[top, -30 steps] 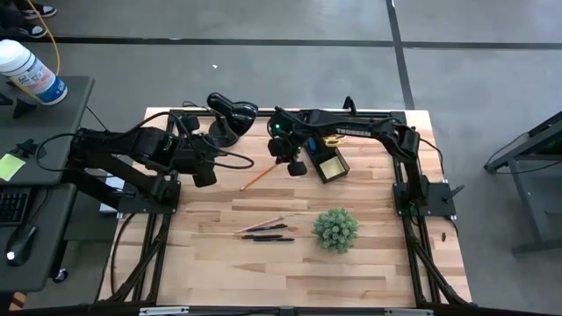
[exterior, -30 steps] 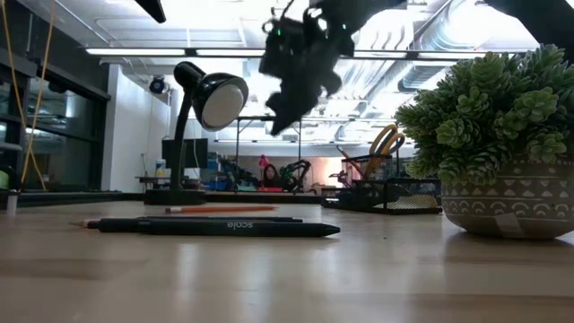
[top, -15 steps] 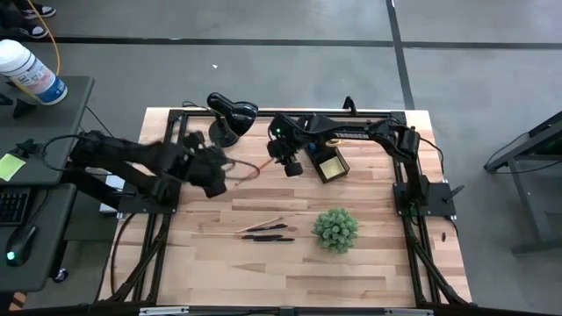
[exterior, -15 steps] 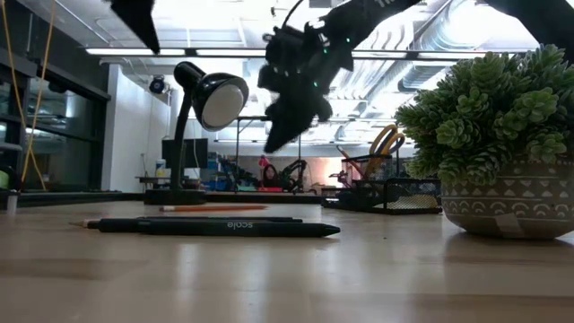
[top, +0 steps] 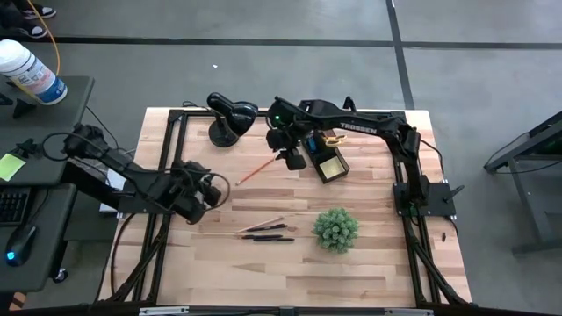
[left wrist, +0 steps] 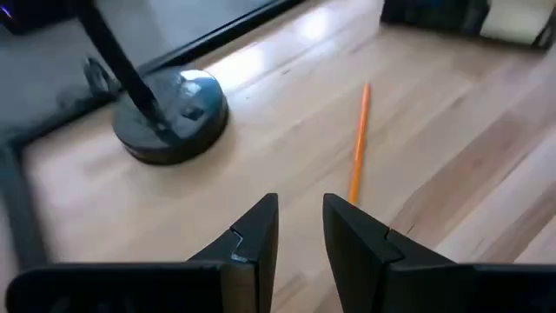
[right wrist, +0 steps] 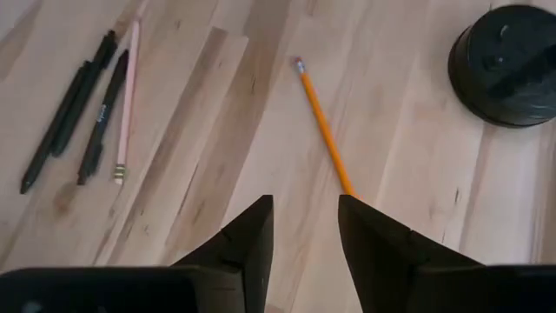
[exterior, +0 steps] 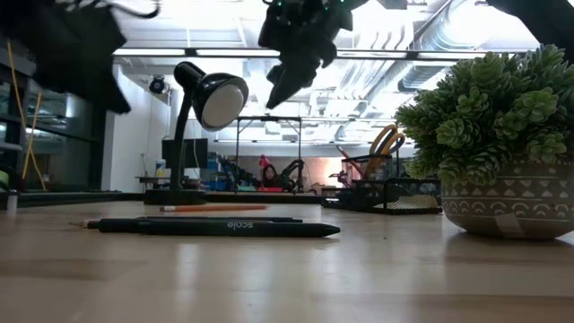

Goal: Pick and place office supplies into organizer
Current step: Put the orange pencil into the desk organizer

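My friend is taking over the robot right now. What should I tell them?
Left end effector: open and empty, over the table's left side, aimed toward the orange pencil.
Right end effector: open and empty, in the air between the lamp and the organizer.
Done: yellow-handled scissors and a yellow sticky-note pad are already in the organizer.
Left: the orange pencil lying alone, plus the black pens and pale pencil lying together beside the plant.
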You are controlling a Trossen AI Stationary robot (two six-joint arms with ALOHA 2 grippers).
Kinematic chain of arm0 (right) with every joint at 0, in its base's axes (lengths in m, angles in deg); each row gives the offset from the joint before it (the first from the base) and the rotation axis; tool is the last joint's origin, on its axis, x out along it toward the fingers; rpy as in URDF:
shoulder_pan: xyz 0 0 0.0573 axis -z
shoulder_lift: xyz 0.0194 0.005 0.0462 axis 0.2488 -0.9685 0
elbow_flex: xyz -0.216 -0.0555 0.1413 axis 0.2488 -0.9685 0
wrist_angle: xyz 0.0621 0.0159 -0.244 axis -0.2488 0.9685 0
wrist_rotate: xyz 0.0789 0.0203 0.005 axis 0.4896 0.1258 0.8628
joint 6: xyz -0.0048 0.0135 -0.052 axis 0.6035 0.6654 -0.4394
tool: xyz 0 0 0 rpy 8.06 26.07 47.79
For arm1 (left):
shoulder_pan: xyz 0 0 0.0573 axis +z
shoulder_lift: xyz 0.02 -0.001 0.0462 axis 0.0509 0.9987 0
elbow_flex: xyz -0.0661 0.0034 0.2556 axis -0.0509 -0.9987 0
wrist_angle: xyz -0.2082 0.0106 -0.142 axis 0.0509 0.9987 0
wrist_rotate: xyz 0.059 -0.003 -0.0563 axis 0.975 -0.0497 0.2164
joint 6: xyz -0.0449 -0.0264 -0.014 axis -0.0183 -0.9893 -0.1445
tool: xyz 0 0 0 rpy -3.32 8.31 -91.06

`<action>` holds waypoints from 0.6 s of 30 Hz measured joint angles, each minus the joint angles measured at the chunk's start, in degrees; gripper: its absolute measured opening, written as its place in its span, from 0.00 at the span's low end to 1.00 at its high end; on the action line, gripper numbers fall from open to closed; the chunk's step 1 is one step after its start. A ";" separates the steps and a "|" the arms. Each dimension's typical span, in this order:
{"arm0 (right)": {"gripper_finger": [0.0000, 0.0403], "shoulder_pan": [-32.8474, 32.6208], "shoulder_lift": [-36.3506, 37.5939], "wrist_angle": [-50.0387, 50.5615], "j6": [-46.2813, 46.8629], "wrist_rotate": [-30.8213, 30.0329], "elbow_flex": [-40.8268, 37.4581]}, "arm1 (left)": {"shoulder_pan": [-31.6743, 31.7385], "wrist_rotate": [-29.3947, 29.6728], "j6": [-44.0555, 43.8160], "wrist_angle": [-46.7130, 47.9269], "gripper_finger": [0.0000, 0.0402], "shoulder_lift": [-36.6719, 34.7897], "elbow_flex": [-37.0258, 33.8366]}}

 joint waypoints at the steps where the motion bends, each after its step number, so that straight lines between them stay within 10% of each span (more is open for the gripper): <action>1: 0.32 0.03 0.00 0.35 0.00 0.17 0.78 | -0.72 0.50 -1.44 -2.39 0.21 -1.94 -2.74; 9: 0.32 0.07 0.00 -0.27 0.15 0.92 5.88 | -2.14 1.83 5.09 -20.48 0.21 -8.59 -13.96; 18: 0.32 0.09 0.00 -1.09 1.48 0.93 6.70 | -2.10 2.63 10.68 -24.34 0.21 -0.25 -14.07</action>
